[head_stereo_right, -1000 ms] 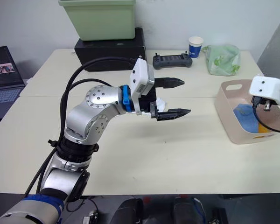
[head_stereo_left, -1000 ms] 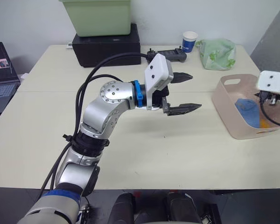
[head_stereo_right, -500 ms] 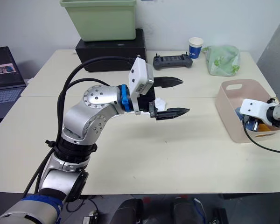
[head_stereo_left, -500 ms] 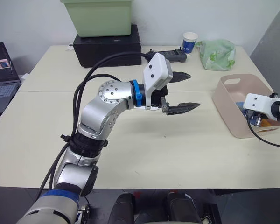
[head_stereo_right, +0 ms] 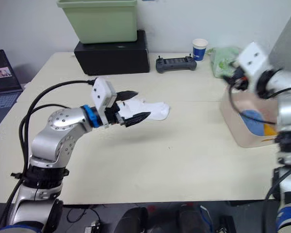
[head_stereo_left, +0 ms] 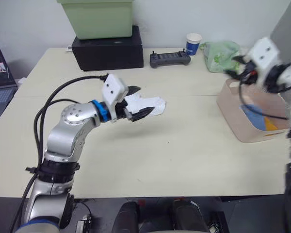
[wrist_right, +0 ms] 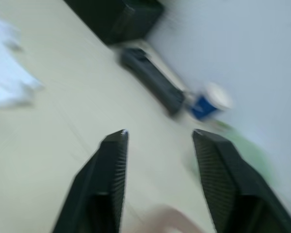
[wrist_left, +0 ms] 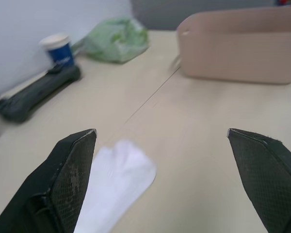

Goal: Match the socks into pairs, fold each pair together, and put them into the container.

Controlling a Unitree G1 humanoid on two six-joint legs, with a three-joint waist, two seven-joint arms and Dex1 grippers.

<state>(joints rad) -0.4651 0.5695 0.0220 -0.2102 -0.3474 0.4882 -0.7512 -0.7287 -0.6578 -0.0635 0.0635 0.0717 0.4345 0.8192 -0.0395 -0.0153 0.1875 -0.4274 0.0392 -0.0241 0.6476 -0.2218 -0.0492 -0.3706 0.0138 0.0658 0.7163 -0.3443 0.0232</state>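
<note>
Socks lie in two places: a white pair (head_stereo_left: 144, 104) rests flat on the cream worktop (head_stereo_left: 184, 155) near its middle, while a light blue sock (head_stereo_left: 254, 116) and an orange one (head_stereo_left: 270, 124) sit inside the pale pink container (head_stereo_left: 233, 119) at the worktop's right edge. Just beside the white pair, on its left, the left gripper (head_stereo_left: 136, 101) is held well above the worktop with its jaws spread apart, clear of the fabric. In the left wrist view the white socks (wrist_left: 117, 180) show between the two black fingers (wrist_left: 70, 179). Raised above the container's far end, the right gripper (wrist_right: 160, 145) has its jaws parted and nothing between them. Along the worktop's far side stand a black box (head_stereo_left: 106, 46) with a light green bin (head_stereo_left: 97, 17) on top, a black controller (head_stereo_left: 169, 59), a paper cup (head_stereo_left: 193, 43) and a pale green bag (head_stereo_left: 220, 54).
</note>
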